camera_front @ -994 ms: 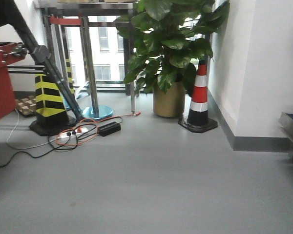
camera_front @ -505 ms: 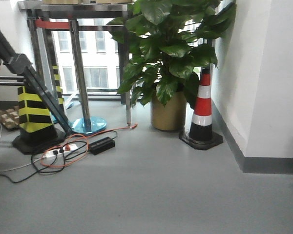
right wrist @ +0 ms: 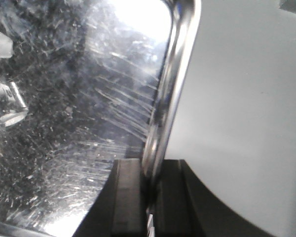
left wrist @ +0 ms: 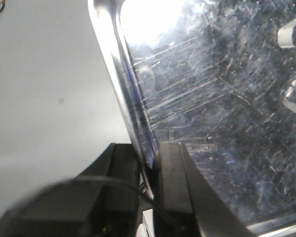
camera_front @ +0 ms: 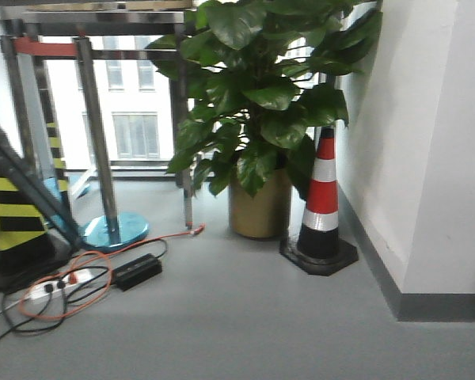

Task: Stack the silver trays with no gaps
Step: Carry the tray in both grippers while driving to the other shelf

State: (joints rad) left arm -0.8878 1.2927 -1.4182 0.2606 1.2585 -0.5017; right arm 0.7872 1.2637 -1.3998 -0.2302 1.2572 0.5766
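Observation:
One silver tray (left wrist: 212, 98) fills the left wrist view, its scratched shiny bottom to the right of its rolled rim. My left gripper (left wrist: 150, 165) is shut on that rim, one black finger on each side. The right wrist view shows the silver tray (right wrist: 64, 123) with the rim on the right side. My right gripper (right wrist: 150, 177) is shut on this rim too. The tray hangs over grey floor (left wrist: 49, 74). Neither the tray nor the grippers appear in the front view.
Ahead stand a potted plant (camera_front: 257, 119), a red and white traffic cone (camera_front: 320, 207) by the white wall (camera_front: 435, 158), a metal stanchion with a blue base (camera_front: 115, 231), a yellow-black post (camera_front: 8, 222) and orange and black cables (camera_front: 63, 289) on the floor.
The front view has closed in on the plant and cone. The red object and the left edge of the yellow-black post have slid out at the left, and the blue bin at the right is gone.

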